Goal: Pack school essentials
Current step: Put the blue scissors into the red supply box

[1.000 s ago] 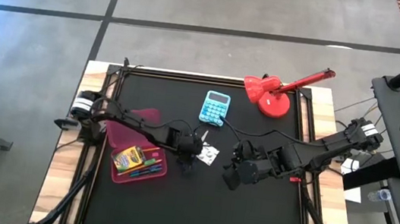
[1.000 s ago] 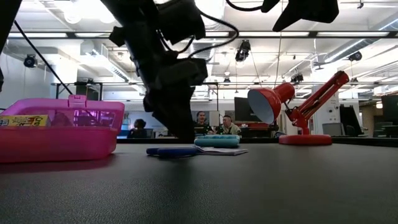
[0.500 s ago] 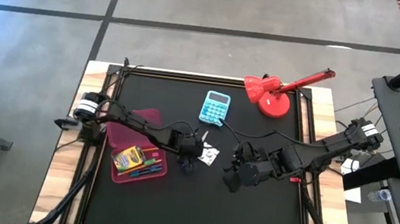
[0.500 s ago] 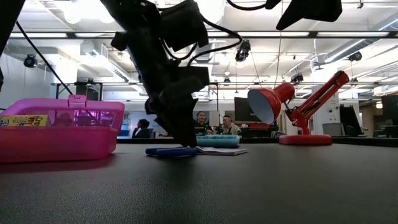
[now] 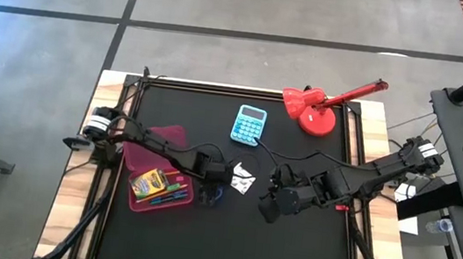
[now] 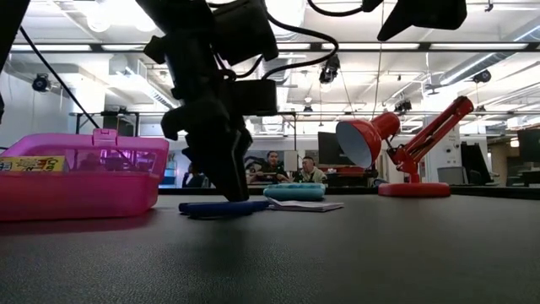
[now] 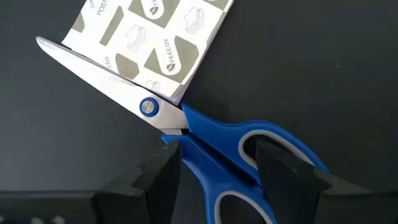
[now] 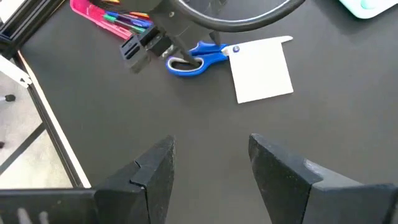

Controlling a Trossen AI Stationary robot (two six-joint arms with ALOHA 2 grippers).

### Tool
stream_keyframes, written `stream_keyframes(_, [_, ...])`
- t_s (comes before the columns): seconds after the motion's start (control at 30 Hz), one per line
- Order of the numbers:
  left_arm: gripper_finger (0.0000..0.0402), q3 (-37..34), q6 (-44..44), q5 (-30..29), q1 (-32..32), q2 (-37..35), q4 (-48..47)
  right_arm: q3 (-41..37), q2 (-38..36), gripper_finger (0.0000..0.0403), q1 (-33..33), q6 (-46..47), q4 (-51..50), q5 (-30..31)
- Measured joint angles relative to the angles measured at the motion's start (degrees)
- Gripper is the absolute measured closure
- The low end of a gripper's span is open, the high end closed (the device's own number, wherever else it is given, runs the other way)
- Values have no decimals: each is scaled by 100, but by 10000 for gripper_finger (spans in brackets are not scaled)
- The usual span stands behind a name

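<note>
Looking down from the high view, the left gripper sits low over the black table, just right of the pink box, with the scissors under it. The white square lies just beside, up and to the right. A crayon box and markers lie inside the pink box. The right gripper hangs right of the square, apart from it. A calculator and a red lamp stand farther back.

From the low view, the left gripper reaches down to the table, its tips at the scissors, which lie flat. The square rests behind them, before the calculator. The pink box stands at the left, the lamp at the right.

In the left wrist view, the fingers stand apart on either side of the blue handles of the scissors; one finger goes through a handle loop. Whether they press the handles I cannot tell. The blades are closed and their upper edge meets the patterned square.

In the right wrist view, the right gripper is wide open and holds nothing. Beyond it the left gripper is at the scissors, whose blade runs along the edge of the square. Markers show in the pink box.
</note>
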Motion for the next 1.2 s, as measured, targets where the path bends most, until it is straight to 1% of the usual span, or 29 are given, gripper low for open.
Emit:
stream_keyframes(0.1, [212,-8,-21,-83,-24,4,52,0,-1,211,-1,60,2,2])
stream_keyframes(0.23, [212,-41,-119,-531,-42,41,70,0,-1,211,-1,63,4,2])
stream_keyframes(0.3, [212,-41,-374,-721,-36,86,101,0,1,211,-1,63,6,2])
stream_keyframes(0.4, [212,-37,-652,-862,-22,190,129,0,0,211,-1,75,9,3])
stream_keyframes(0.53, [217,-26,-672,-886,-30,365,113,0,1,211,-1,93,15,4])
stream_keyframes(0.63, [241,-26,-708,-869,-47,462,102,0,0,211,-1,93,20,5])
stream_keyframes(0.77, [290,-29,-958,-825,-47,467,97,0,0,211,-1,93,22,7])
stream_keyframes(0.87, [327,-23,-966,-771,-53,386,151,0,1,211,-1,93,20,7])
stream_keyframes(0.97, [352,4,-970,-772,-53,282,157,0,0,211,-1,68,8,7])
stream_keyframes(1.07, [368,18,-970,-783,-51,205,210,0,0,211,-1,70,0,9])
stream_keyframes(1.2, [368,18,-970,-766,-47,109,204,0,1,211,-1,188,0,8])
